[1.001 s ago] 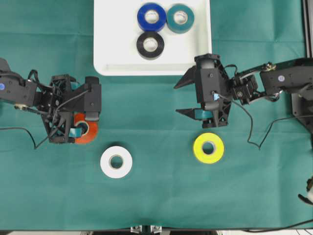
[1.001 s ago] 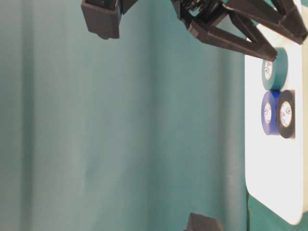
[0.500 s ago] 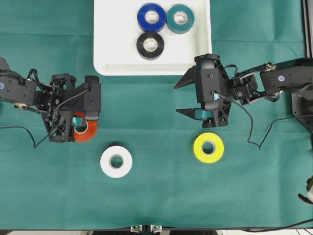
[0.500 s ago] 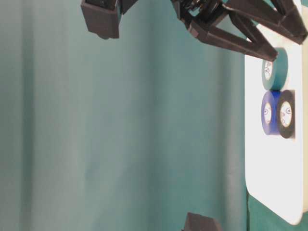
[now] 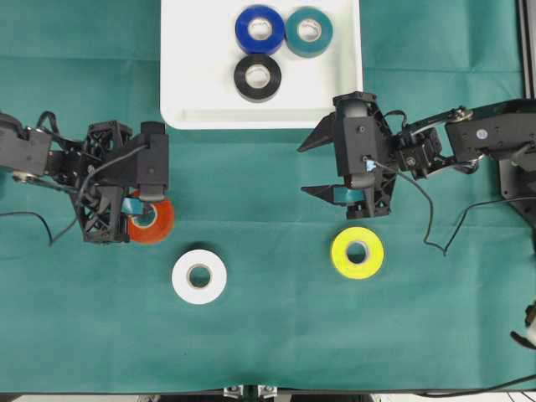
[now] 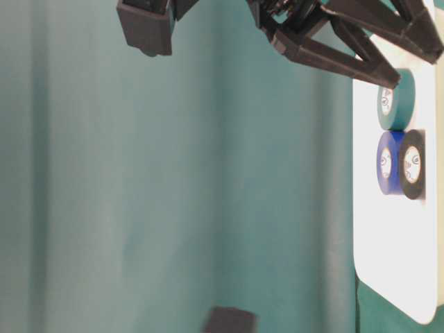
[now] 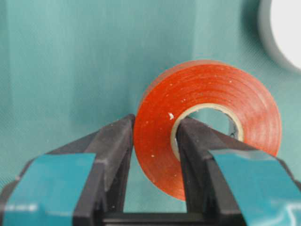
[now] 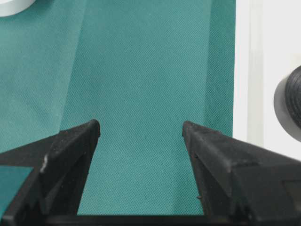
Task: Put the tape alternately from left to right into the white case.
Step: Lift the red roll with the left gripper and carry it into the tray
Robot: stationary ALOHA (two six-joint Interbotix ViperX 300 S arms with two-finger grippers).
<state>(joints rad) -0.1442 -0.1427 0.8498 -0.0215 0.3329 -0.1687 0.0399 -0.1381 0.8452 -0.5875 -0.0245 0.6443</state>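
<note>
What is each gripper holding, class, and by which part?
The left gripper pinches the orange tape roll across its wall, one finger in the core and one outside. The right gripper is open and holds nothing.

Soft green cloth (image 8: pixel 141 84) with a fine weave, matt. Shiny smooth white plastic case (image 5: pixel 201 84). Orange tape (image 7: pixel 207 108), slightly shiny, thin ridged layers, tiny white specks. Matt black plastic fingers (image 7: pixel 115 150) with blue-green pads.

Your left gripper (image 7: pixel 155 136) went from wide open around the orange tape roll (image 5: pixel 153 219) to clamped on its wall, one finger in the core. The roll stayed at about the same spot in the overhead view, its round face still showing.
</note>
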